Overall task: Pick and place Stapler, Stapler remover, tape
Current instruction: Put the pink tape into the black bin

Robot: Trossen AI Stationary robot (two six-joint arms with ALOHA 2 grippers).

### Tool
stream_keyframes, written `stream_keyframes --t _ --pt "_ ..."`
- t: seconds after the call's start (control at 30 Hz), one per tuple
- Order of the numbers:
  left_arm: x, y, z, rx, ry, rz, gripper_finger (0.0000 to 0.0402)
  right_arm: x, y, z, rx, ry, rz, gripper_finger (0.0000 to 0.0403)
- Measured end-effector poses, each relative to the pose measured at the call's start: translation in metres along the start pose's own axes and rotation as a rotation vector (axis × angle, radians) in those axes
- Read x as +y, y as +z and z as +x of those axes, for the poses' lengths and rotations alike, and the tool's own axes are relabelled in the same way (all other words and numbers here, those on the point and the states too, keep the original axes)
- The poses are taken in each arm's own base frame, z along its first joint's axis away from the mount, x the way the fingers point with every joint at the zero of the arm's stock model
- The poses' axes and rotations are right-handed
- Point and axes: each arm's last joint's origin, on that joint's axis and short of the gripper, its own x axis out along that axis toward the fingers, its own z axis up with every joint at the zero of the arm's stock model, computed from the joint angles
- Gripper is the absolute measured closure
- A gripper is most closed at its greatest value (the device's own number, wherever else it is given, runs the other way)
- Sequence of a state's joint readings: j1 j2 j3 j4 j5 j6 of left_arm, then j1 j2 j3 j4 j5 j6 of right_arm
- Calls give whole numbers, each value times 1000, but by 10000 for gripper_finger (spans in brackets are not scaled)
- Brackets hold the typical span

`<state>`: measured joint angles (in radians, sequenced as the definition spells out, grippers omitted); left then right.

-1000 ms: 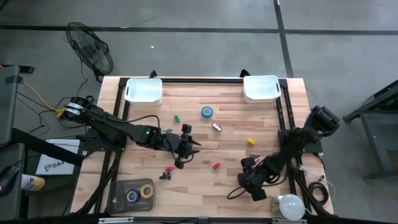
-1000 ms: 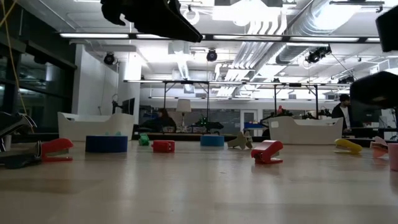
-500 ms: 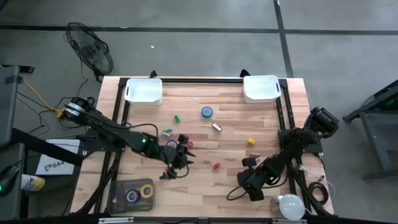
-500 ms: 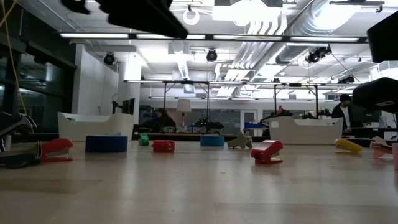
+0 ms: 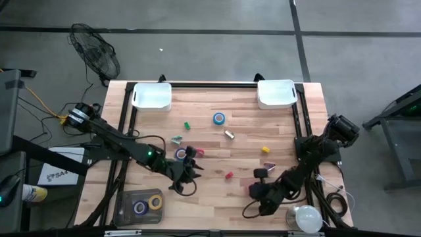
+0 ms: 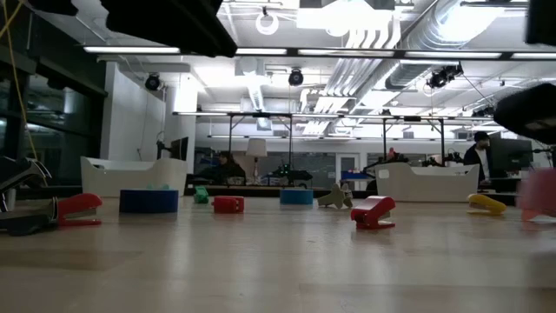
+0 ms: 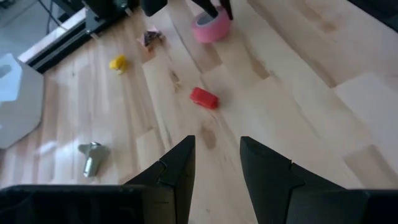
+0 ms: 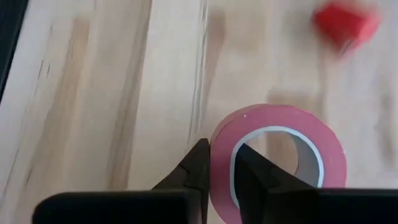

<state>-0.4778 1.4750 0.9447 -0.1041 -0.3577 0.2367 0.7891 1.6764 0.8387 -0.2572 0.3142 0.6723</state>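
While the high view shows the left gripper (image 5: 187,172) hovering near the purple tape (image 5: 181,154), the right gripper (image 5: 255,191) sits low right. Left wrist view: jaws narrowly apart, empty. Right wrist view: fingers (image 8: 194,167) pinch the pink tape (image 8: 280,152) wall.

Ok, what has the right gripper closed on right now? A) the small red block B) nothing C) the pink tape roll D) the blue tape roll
C: in the right wrist view the right gripper pinches the wall of the pink tape roll, one finger inside its hole, one outside.
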Motion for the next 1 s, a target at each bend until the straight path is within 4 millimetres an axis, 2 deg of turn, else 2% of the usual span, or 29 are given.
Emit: stream_keyframes --t 0.17,0.37,0.67,1.0 --pt "3 2 0 -5 75 17 277 3 15 -1 -207 -61 -107 367" --pt "6 12 -1 -94 116 63 277 9 39 -6 -445 -85 -224 366" --pt "8 19 -2 -166 141 78 277 20 66 -25 -762 -115 -392 367" --pt "12 34 -7 -327 168 101 277 16 89 -39 -981 -93 -519 367"
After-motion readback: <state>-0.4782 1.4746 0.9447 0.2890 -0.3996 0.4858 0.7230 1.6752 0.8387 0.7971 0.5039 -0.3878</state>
